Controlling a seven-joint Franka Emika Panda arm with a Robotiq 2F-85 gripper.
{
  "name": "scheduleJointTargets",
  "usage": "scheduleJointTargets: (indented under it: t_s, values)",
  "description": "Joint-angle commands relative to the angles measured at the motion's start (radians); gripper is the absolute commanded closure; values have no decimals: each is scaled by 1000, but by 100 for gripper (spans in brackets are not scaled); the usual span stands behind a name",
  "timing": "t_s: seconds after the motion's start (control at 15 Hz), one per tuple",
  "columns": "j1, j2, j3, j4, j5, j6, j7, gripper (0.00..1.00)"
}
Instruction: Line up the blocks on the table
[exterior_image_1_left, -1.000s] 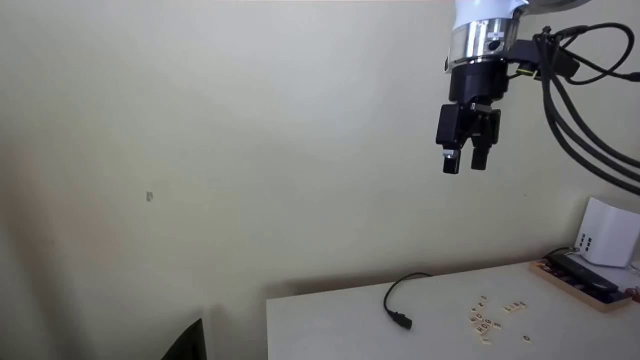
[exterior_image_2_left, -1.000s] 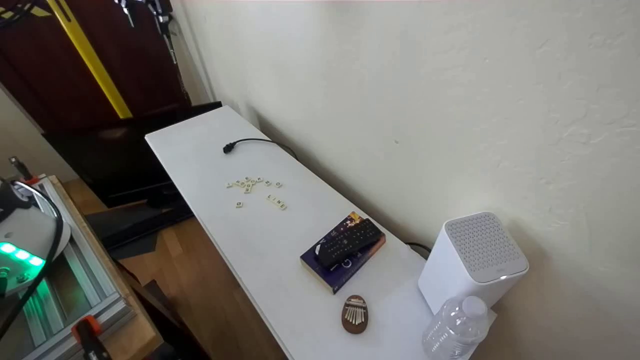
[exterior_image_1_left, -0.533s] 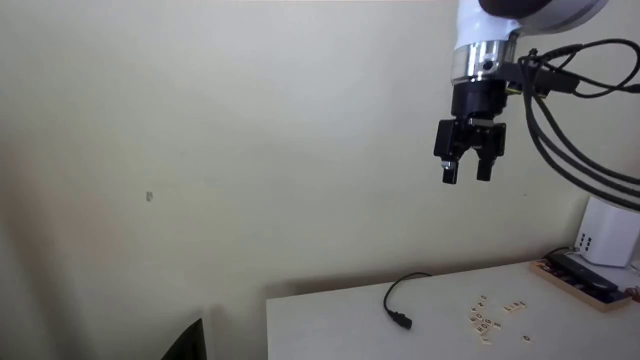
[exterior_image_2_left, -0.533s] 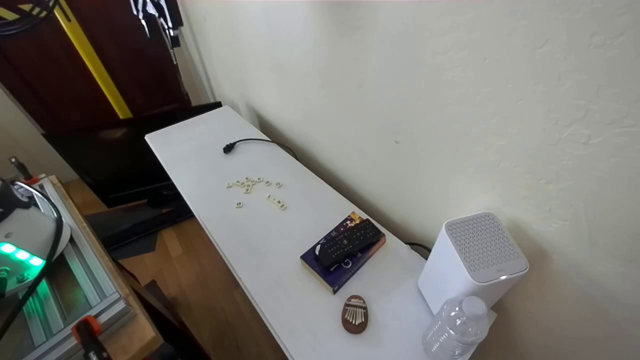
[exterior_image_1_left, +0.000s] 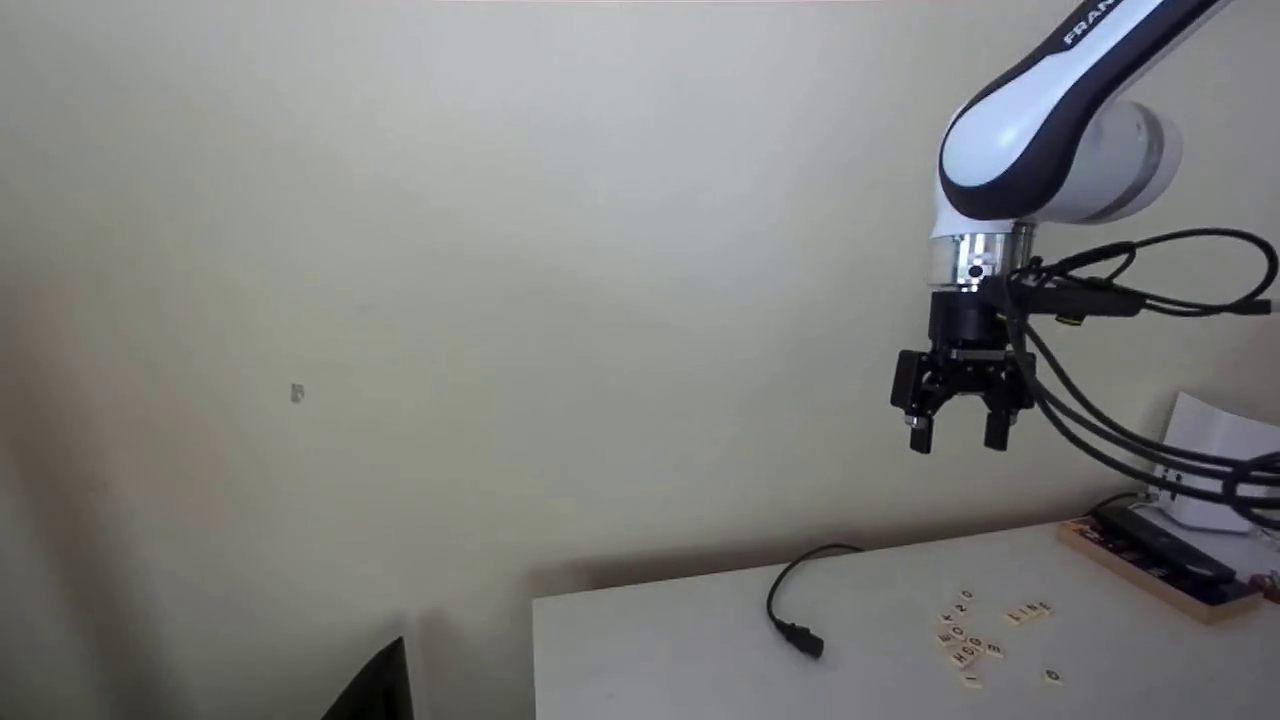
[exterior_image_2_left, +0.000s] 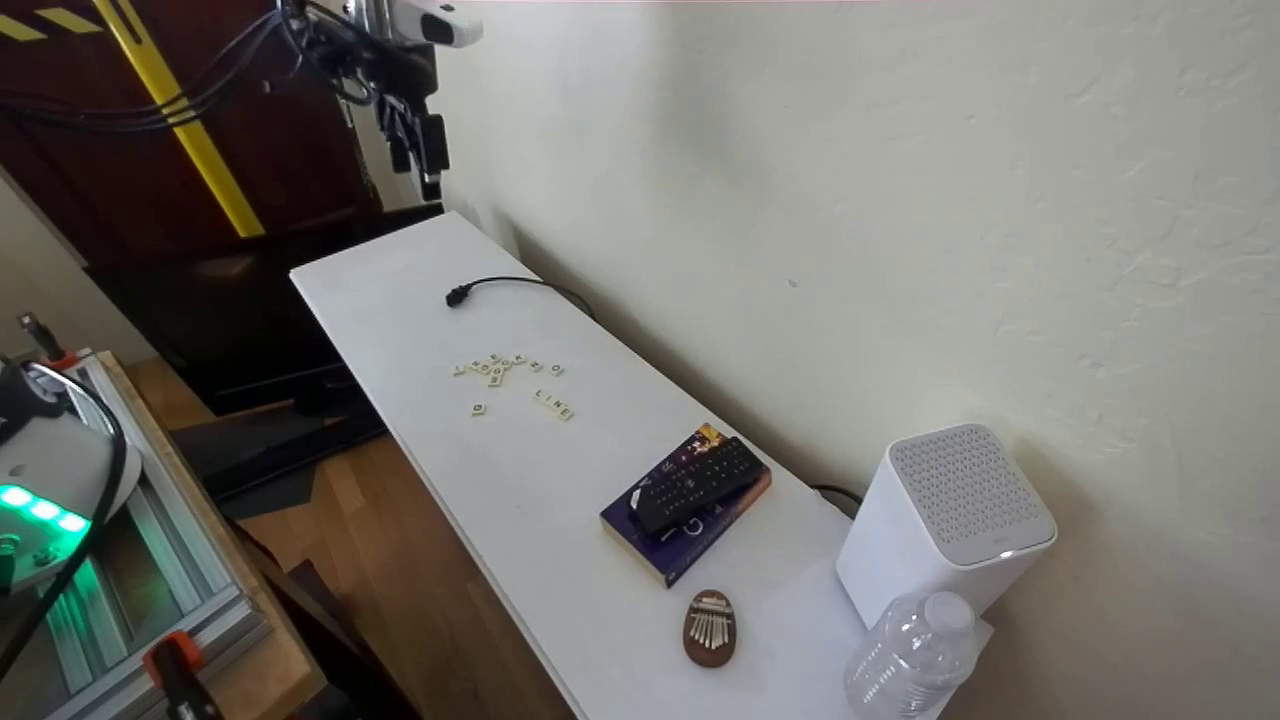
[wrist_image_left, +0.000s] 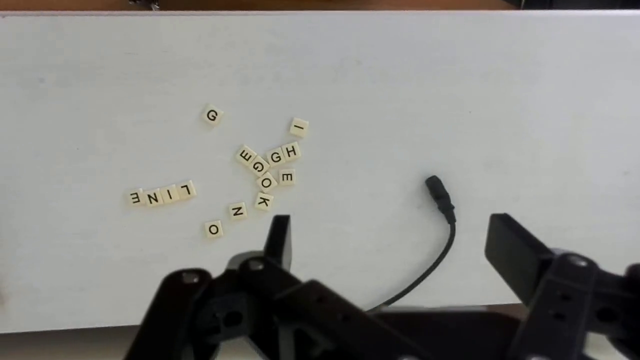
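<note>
Since most blocks (wrist_image_left: 266, 182) lie unaligned, the empty hand (exterior_image_1_left: 958, 445) hangs above the tabletop (wrist_image_left: 380, 95), jaws apart, presumably to straddle one.

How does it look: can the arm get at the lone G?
Probably yes, once lowered: the end effector hangs open, higher than the table, and the lone G lies apart from the other tiles.
</note>
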Motion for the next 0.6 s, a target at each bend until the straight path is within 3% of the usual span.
scheduleJointTargets:
  t_s: [0.0,0.53]
  values:
    - [-4,57,-8,-13,-25,72,-10,0]
    - [-31,74,-60,-115,-44,239,1,0]
